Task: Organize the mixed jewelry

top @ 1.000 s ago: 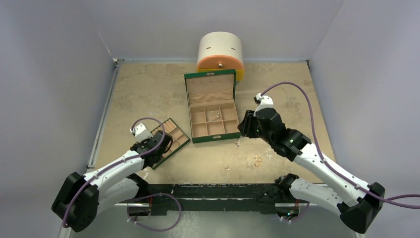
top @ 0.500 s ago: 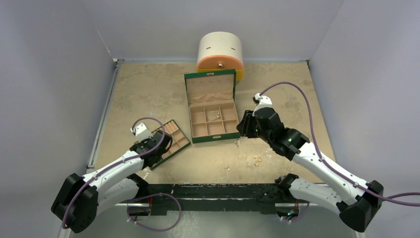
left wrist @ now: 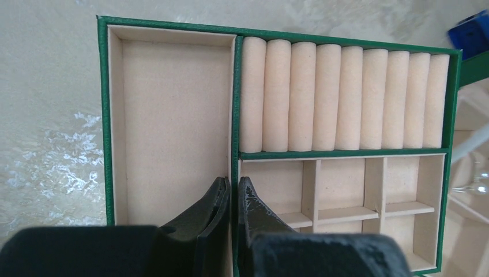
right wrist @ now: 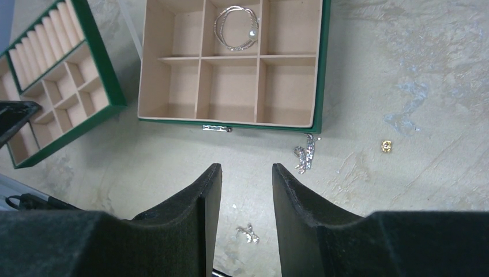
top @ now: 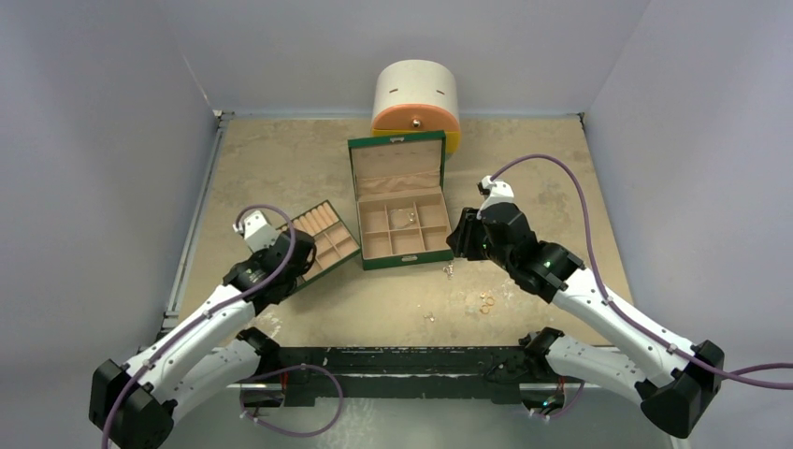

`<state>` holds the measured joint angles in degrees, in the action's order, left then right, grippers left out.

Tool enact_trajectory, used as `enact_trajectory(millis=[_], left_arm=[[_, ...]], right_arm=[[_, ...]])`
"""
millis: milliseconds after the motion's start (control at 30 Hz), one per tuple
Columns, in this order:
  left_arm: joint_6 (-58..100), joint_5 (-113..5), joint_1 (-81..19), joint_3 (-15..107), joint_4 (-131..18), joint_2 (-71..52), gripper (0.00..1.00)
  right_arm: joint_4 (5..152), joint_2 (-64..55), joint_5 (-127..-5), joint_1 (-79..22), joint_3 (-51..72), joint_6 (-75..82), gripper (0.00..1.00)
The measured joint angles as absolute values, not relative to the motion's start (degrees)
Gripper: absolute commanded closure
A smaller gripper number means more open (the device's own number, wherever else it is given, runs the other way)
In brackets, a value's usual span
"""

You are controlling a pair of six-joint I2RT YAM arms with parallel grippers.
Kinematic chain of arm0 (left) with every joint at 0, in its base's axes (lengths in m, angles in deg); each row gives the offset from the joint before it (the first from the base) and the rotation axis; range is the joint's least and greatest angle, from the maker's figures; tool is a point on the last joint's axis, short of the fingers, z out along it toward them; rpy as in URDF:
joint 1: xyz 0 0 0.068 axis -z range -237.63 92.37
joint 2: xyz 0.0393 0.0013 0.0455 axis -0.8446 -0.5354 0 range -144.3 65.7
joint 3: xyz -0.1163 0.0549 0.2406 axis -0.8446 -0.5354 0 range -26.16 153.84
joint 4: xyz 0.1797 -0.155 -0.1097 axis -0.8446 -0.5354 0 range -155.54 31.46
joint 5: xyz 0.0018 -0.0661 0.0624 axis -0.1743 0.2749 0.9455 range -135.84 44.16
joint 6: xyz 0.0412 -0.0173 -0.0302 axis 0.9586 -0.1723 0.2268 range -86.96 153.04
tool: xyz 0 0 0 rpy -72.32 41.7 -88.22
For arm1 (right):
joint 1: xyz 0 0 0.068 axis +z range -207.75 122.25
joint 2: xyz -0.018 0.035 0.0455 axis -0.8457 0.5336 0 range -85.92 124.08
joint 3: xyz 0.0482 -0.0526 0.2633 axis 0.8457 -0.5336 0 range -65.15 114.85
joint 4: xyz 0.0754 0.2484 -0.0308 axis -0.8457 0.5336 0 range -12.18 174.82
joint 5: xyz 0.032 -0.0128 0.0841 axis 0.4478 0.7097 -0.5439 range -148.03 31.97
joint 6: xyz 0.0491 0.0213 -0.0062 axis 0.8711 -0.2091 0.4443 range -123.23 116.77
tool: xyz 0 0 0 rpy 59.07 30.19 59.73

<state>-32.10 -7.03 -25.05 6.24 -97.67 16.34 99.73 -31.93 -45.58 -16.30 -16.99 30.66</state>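
Note:
The mixed jewelry lies loose on the table: gold rings (top: 486, 301), a silvery piece (right wrist: 304, 154) by the green box's front, a gold bit (right wrist: 386, 146) and a small silvery bit (right wrist: 248, 232). A silvery bracelet (right wrist: 236, 27) rests in a rear compartment of the green box (top: 439, 257). My left gripper (left wrist: 233, 183) is shut on the green inner wall of the loose divider tray (left wrist: 173, 115), one finger in each compartment. My right gripper (right wrist: 245, 168) hangs open above the table in front of the box, nothing between its fingers.
A cream and orange round container (top: 416, 103) stands behind the open green box, whose lid (top: 396, 161) is raised. The divider tray (top: 323, 245) is left of the box. Grey walls close in the table on three sides.
The left gripper closed on the tray's inner wall, and lifted the tray. The right arm barely moved.

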Motion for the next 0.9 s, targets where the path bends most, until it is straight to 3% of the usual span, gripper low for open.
enact_trajectory(millis=[367, 900], left_arm=[[-27.2, -8.0, -25.1, 19.1, -104.7, 20.0, 1.00], [-18.4, -24.0, -24.6, 29.3, -104.1, 14.9, 1.00]], right_arm=[[100.7, -33.3, -45.2, -16.3, -17.0, 30.6, 0.59], [105.9, -37.6, -40.2, -16.3, -16.9, 30.2, 0.59]])
